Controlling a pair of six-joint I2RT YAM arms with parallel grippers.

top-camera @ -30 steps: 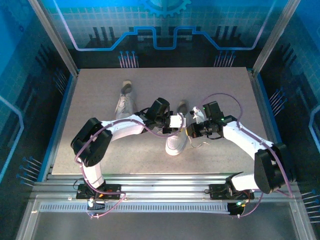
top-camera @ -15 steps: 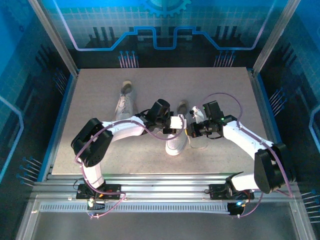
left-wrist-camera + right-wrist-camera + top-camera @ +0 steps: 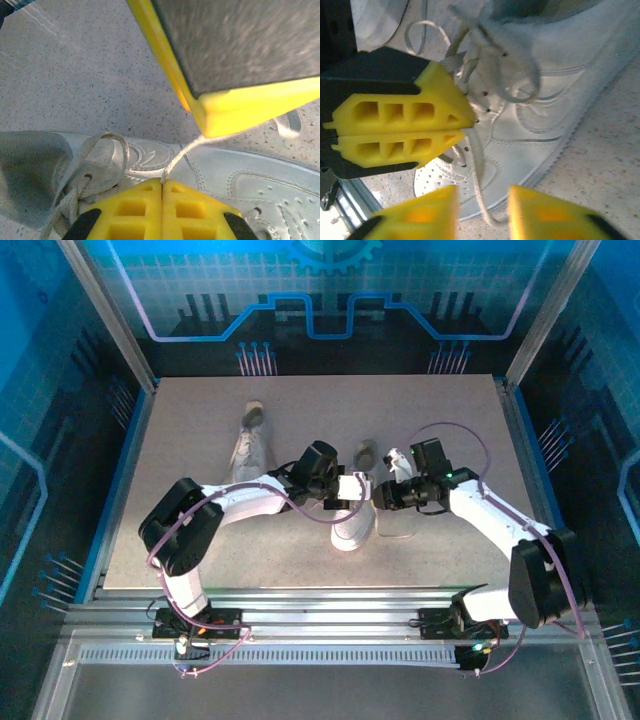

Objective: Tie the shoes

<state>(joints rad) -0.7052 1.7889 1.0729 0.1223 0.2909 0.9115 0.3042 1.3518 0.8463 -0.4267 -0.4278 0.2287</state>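
- Two white sneakers lie on a speckled grey table (image 3: 450,420). The far shoe (image 3: 250,445) sits alone toward the back left, just behind the left forearm. From above it is too small to tell whether its laces are tied.
- The near shoe (image 3: 350,528) lies at the middle of the table, toe toward the arm bases. Both arms reach in and meet just above its lacing.
- The left gripper (image 3: 161,182) has its yellow fingers pressed fully together, pinching a thin white lace (image 3: 181,152). The lace runs slack from that pinch past the tip of the other arm's finger.
- The right gripper (image 3: 483,192) hovers just beside it with its fingers parted. The lace hangs down through the gap, and nothing is clamped there.
- Loose loops and crossings of lace sit over the eyelets, with no finished bow that I can make out.
- I would judge this to be mid-knot on the near shoe, with one strand handed over to the left side.
- The next move probably calls for the right gripper to find and pinch the other strand or loop. The two would then pull apart gently, without dragging the light shoe across the table.
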